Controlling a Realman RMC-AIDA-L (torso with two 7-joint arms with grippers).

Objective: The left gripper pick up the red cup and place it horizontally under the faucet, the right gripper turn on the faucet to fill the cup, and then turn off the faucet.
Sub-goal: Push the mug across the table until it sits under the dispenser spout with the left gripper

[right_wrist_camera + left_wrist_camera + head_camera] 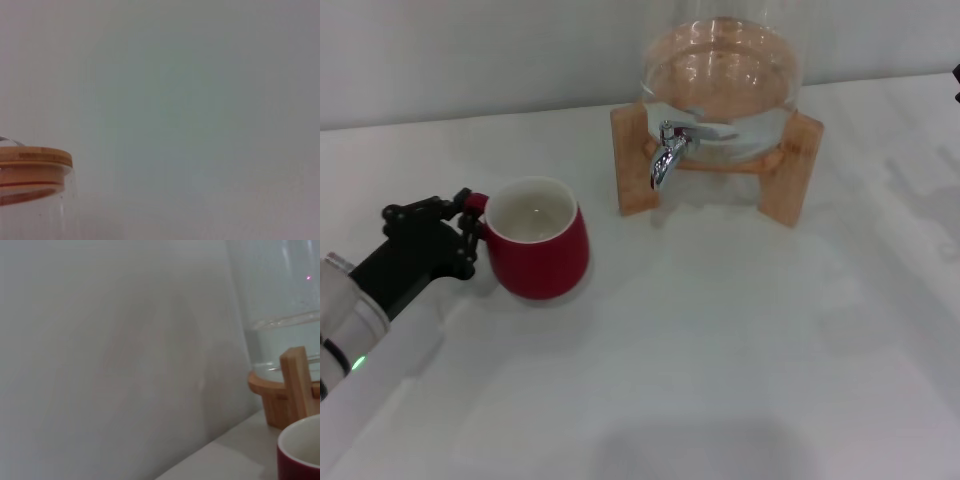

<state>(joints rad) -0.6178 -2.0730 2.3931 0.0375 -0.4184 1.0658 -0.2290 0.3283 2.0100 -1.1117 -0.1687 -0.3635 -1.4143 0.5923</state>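
Observation:
The red cup (538,248) stands upright on the white table, left of the dispenser, with its white inside showing. My left gripper (472,228) reaches in from the left, its black claw fingers closed around the cup's small handle. In the left wrist view only the rim of the red cup (302,450) shows. The chrome faucet (669,152) juts from the front of the glass dispenser (720,70), spout pointing down, with nothing beneath it. The cup sits well left of the spout. Only a dark sliver of my right gripper (957,85) shows at the far right edge.
The dispenser rests on a wooden stand (632,160) near the back wall; the stand (295,385) also appears in the left wrist view. In the right wrist view I see the dispenser's bamboo lid (32,165) against the plain wall.

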